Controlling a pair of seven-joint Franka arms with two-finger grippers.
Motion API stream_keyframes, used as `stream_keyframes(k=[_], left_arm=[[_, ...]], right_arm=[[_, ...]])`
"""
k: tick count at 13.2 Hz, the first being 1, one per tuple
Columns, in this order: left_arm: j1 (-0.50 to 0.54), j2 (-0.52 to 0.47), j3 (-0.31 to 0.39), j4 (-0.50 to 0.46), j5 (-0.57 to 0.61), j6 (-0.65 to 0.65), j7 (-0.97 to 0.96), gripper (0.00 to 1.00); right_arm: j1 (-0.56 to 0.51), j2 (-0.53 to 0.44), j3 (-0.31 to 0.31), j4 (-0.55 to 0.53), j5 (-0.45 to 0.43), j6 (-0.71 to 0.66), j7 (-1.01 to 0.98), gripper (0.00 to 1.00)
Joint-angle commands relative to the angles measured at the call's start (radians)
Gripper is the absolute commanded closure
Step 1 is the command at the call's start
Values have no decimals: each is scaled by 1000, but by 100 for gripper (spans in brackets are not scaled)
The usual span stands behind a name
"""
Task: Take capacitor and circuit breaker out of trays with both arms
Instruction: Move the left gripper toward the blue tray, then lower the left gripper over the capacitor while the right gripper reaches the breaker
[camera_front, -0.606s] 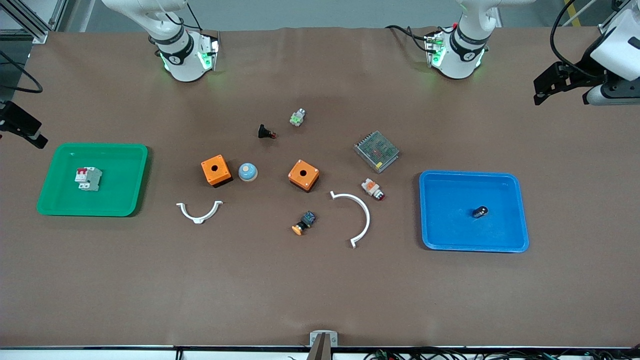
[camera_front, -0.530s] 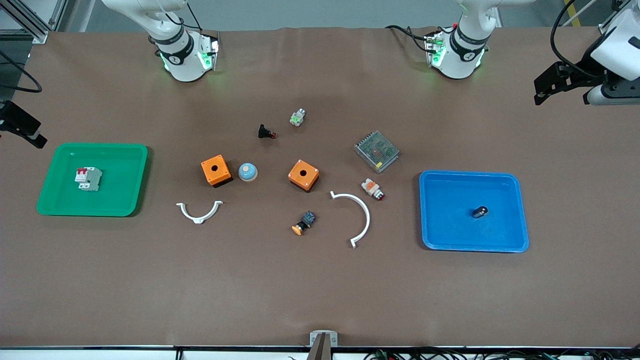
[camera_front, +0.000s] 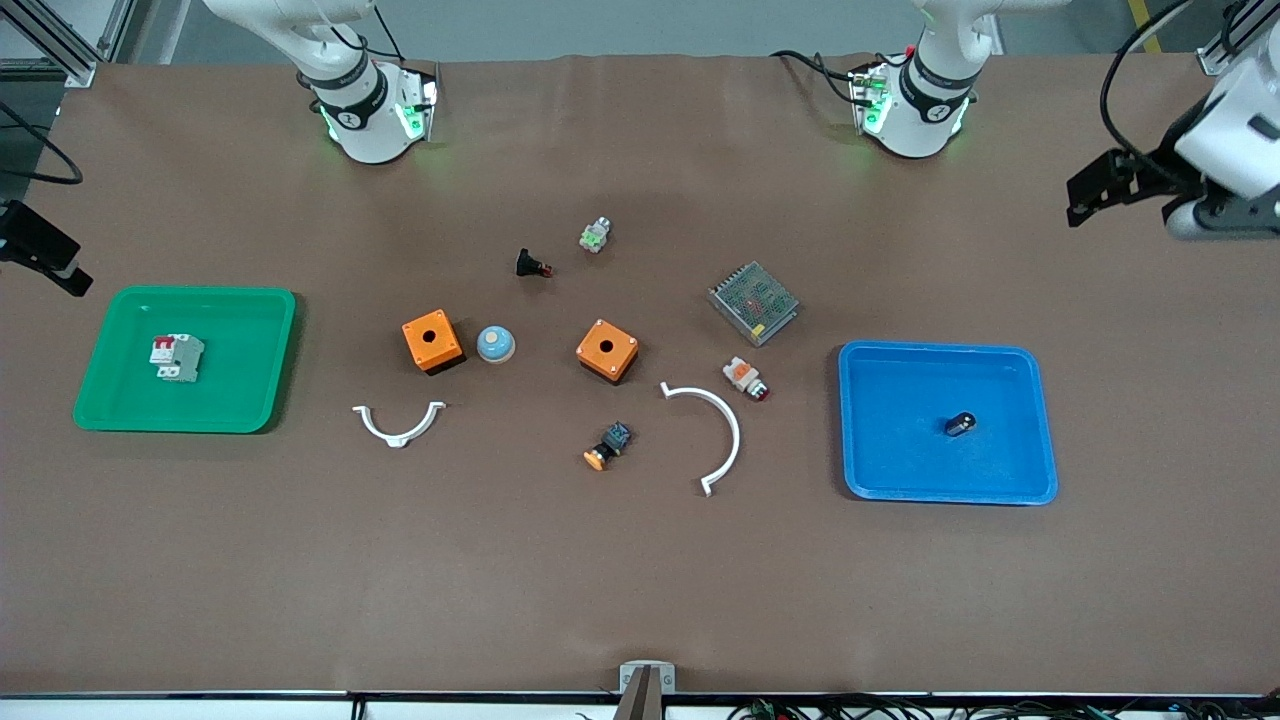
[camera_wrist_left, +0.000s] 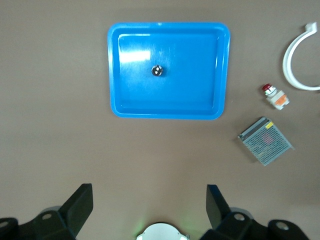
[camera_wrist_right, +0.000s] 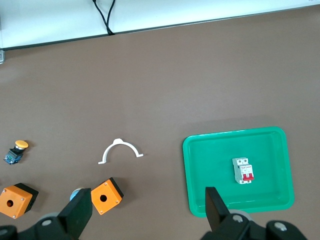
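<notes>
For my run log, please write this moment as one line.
breaker: in green tray | capacitor: in blue tray | left hand: open, empty | right hand: open, empty

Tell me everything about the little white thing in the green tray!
That is the breaker, a small white-grey block that looks like plastic, with red switch parts at one end. It lies flat on the floor of the green tray, toward the right arm's end of the table, apart from the tray's walls. Nothing else touches it; no gripper is near.

trays (camera_front: 260, 300) 2; orange boxes (camera_front: 432, 340) 2; white arcs (camera_front: 399, 424) 2; buttons (camera_front: 745, 377) perhaps 4
</notes>
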Motion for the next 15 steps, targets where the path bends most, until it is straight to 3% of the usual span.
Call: stream_keyframes(k=[1, 4, 8, 10, 15], left_arm=[[42, 130, 0, 18, 18, 50, 41, 0], [56, 153, -2, -156, 25, 295, 39, 0], [57, 205, 0, -374, 62, 642, 39, 0], [57, 259, -3, -415, 62, 747, 25, 1], [68, 406, -2, -438, 62, 913, 25, 23]], right_arm=[[-15, 9, 4, 21, -3, -17, -3, 0], [-20, 14, 4, 18, -2, -16, -4, 0], [-78, 115, 2, -11, -2, -72, -82, 0], [-159, 202, 2, -14, -11, -66, -169, 0], [-366, 377, 2, -19, -14, 35, -464, 0]])
